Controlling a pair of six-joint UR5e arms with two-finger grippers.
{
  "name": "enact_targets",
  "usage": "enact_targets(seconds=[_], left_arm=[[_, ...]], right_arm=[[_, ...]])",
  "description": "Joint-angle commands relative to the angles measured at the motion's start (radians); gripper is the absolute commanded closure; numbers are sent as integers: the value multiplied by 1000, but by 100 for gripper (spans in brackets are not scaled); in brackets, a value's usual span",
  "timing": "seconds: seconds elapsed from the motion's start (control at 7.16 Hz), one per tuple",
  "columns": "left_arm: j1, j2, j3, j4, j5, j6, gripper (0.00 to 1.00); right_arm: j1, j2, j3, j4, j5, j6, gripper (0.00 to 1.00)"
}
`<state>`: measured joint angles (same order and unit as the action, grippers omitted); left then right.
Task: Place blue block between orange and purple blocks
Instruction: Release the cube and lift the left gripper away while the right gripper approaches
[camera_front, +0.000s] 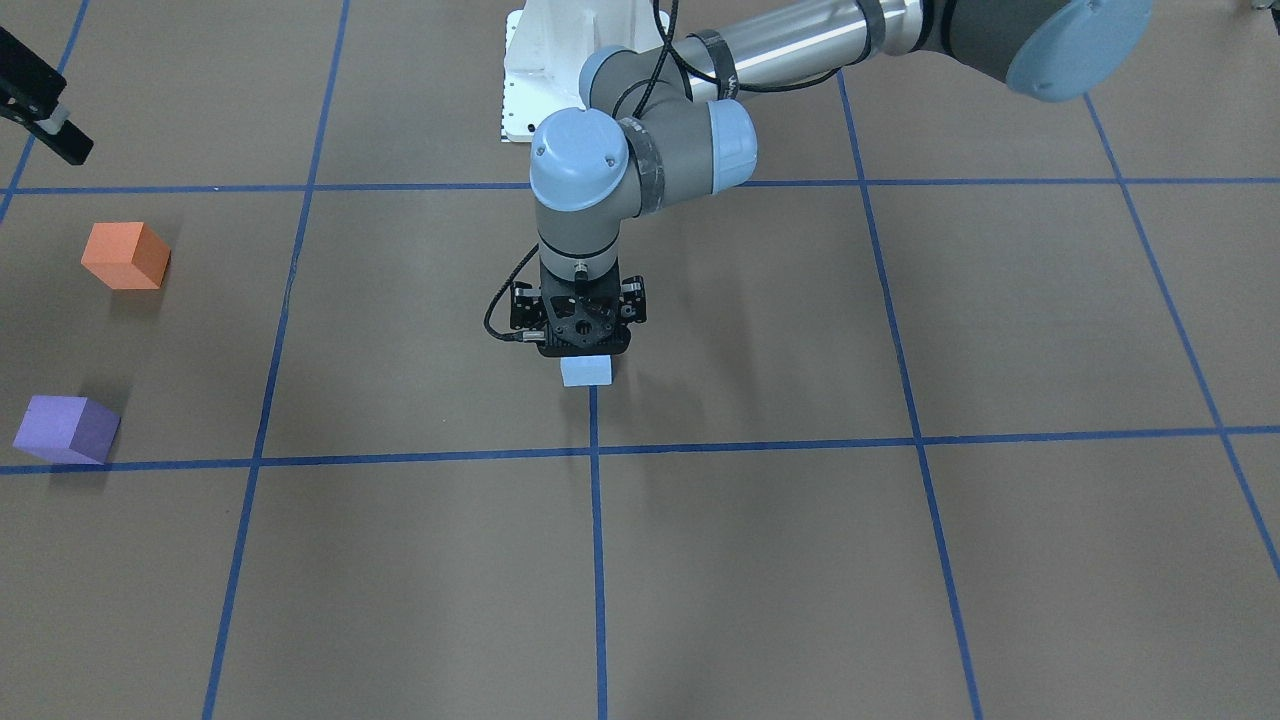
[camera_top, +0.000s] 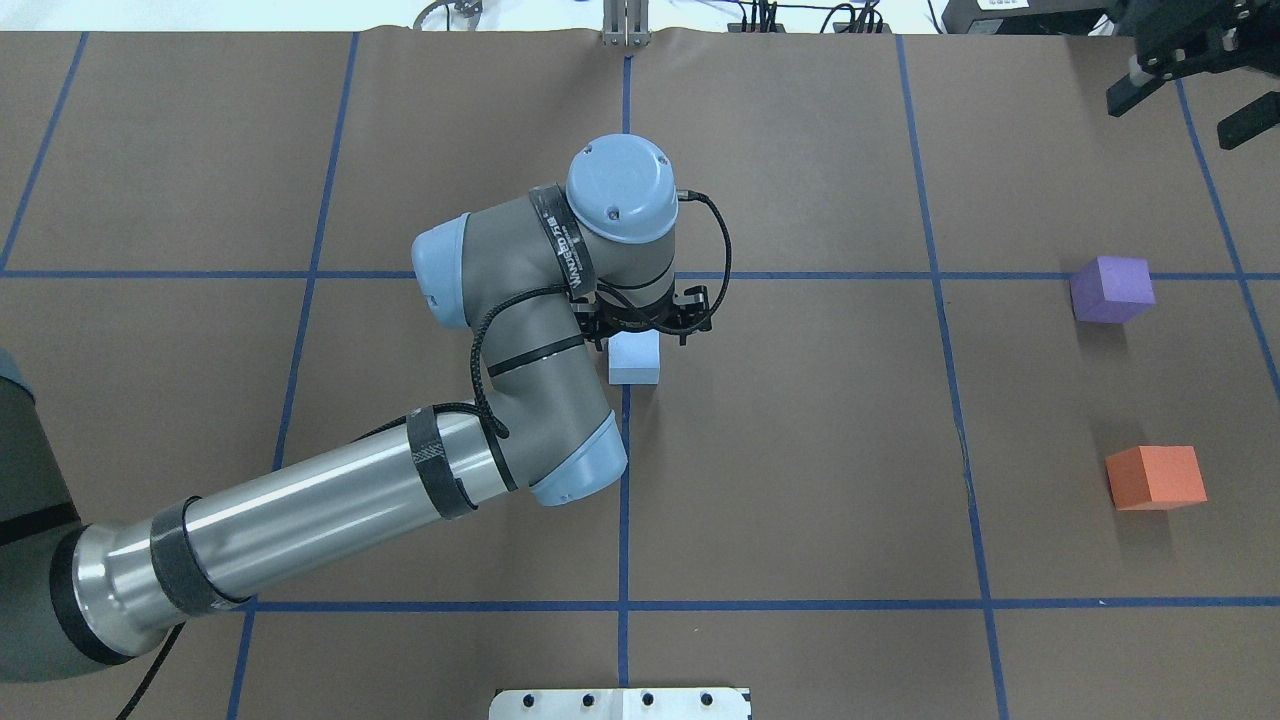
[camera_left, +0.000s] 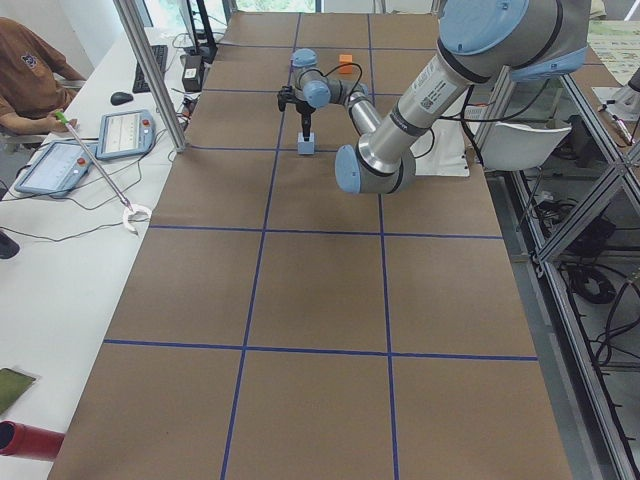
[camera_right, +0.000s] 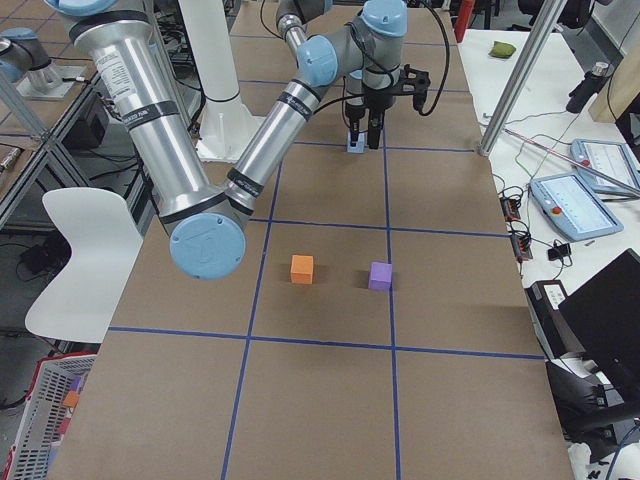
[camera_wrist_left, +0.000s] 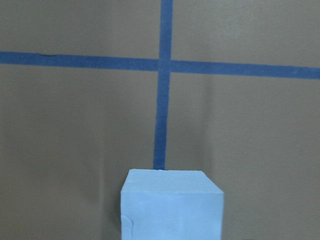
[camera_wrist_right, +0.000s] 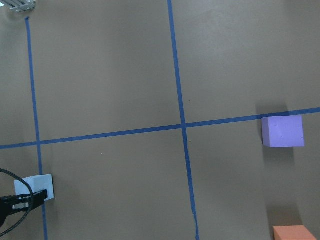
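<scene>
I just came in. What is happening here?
The left gripper stands directly over the light blue foam cube at the middle of the table; it is open and does not grip it. The orange foam cube and the purple foam cube lie apart on the robot's right, nothing between them yet. The right gripper hangs open, aside.

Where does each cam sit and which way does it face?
Front-facing: across the table, steeply down toward the robot base; left gripper over blue block.
Overhead: behind the robot, forward-down; left arm, right gripper top right.
Exterior left: robot's-left table end, along it; left arm near.
Exterior right: opposite end; right arm near.
Left wrist: down on the blue block; no robot parts.
Right wrist: down on table; left gripper lower left.
Shared: front-facing and overhead show orange block, purple block.
</scene>
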<state>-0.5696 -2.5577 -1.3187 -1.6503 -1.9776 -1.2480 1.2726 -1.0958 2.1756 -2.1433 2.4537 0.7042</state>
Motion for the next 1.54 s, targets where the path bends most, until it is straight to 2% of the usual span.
enact_targets(seconds=[0.0, 0.14, 0.28, 0.56, 0.7, 0.84, 0.98, 1.12, 1.4], left_arm=[[-132, 78, -100, 7, -206, 10, 0], [-168, 179, -208, 7, -213, 18, 0], [-218, 244, -265, 7, -216, 38, 0], [-292, 414, -379, 14, -214, 169, 0], [-324, 516, -446, 11, -211, 259, 0], [-378, 606, -499, 10, -214, 353, 0], [-425, 649, -516, 9, -216, 408, 0], [-470, 709, -560, -2, -216, 427, 0], [-547, 811, -611, 7, -215, 585, 0]], right_arm=[[-120, 87, -10, -1, -51, 135, 0], [-236, 165, -32, 3, -153, 259, 0], [-331, 260, -96, 3, -232, 323, 0], [-463, 362, -219, 52, -333, 377, 0], [-528, 385, -291, 115, -407, 377, 0], [-571, 384, -372, 235, -439, 405, 0], [-602, 387, -457, 346, -470, 446, 0], [-628, 387, -523, 412, -493, 446, 0], [-677, 387, -655, 559, -536, 446, 0]])
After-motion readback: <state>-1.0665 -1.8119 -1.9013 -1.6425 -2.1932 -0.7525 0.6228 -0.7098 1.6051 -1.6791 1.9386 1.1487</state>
